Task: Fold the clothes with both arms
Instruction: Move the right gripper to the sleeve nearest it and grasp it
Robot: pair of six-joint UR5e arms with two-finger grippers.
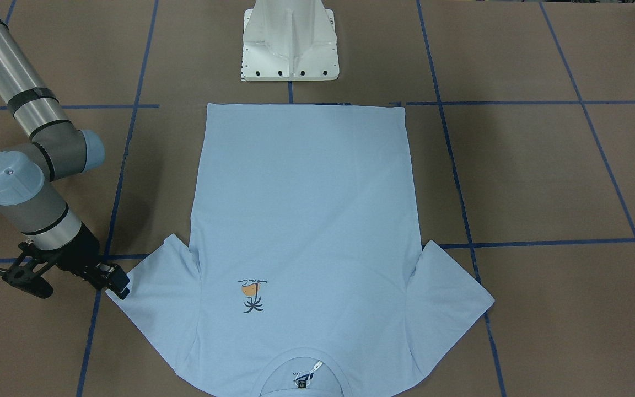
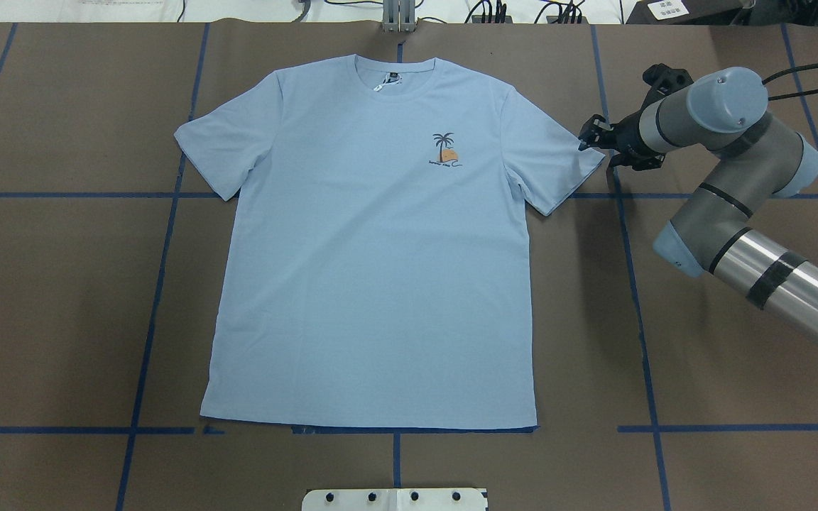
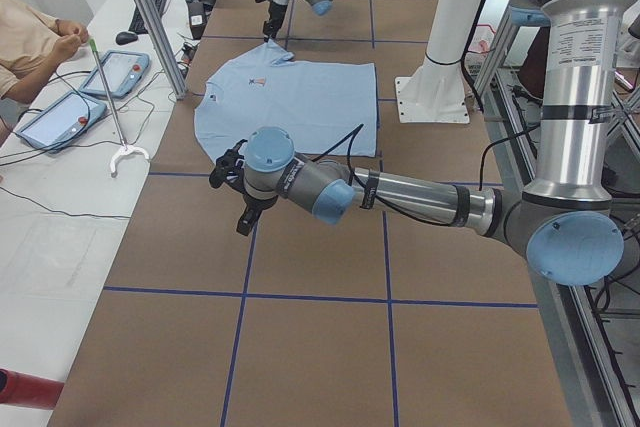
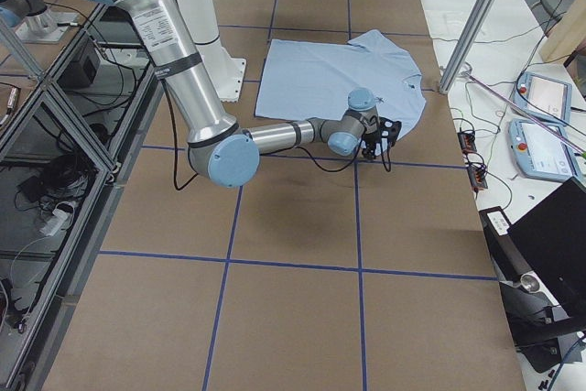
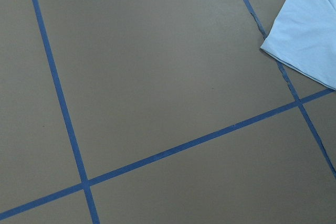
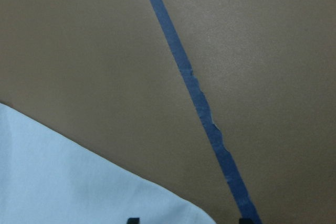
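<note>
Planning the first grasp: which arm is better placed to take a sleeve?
Right. The right gripper sits open at a sleeve hem of the T-shirt; the left gripper hangs farther off the cloth, over the table.

Legible text: none. T-shirt (image 2: 373,284) chest print (image 2: 445,150): lettering line under palm, too small to read. Neck label (image 2: 393,77): unreadable. Left arm (image 3: 575,137) sticker (image 3: 579,39): print blurred.

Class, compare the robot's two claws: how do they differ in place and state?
The right claw is at a sleeve hem of the T-shirt; the left claw is over bare table, apart from it. The right claw is open; whether the left claw is open cannot be told. Both are black.
</note>
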